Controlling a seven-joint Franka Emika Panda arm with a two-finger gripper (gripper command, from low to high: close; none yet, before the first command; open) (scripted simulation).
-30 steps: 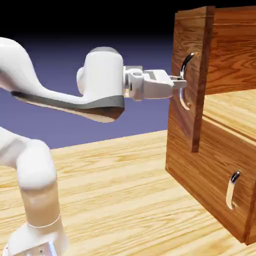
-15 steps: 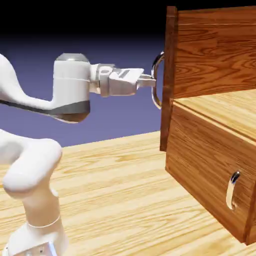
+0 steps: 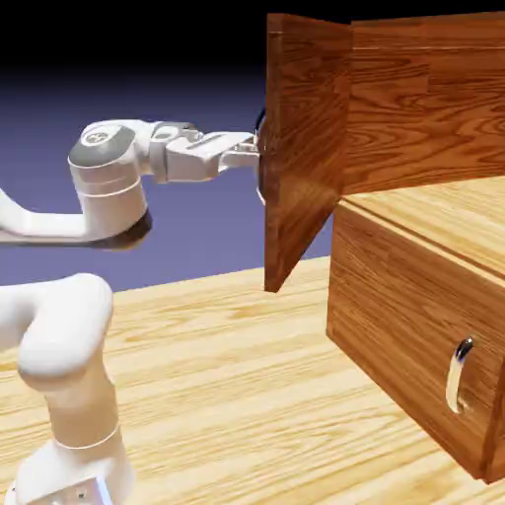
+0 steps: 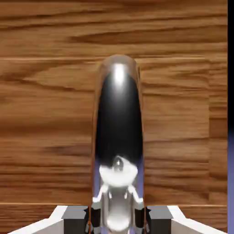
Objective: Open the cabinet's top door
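Observation:
The cabinet [image 3: 424, 108] of reddish-brown wood stands at the exterior view's right. Its top door [image 3: 304, 148] is swung well out from the cabinet front, its far edge pointing toward the arm. My gripper [image 3: 252, 150] reaches level from the left and is shut on the door's curved silver handle [image 3: 261, 168], which is mostly hidden behind the door's edge. In the hand view the handle [image 4: 118, 137] fills the middle against the door's wood [image 4: 45, 114], and my gripper [image 4: 118, 218] clamps it between the grey fingertips [image 4: 91, 215].
Below the open door sits the lower panel [image 3: 404, 325] with its smaller silver handle [image 3: 459, 375]. The wooden table [image 3: 227, 395] spreads in front of the cabinet. My white arm [image 3: 59, 345] rises at the lower left.
The top door has swung further open, from edge-on to well past it. My gripper has pulled back to the left with the handle held throughout.

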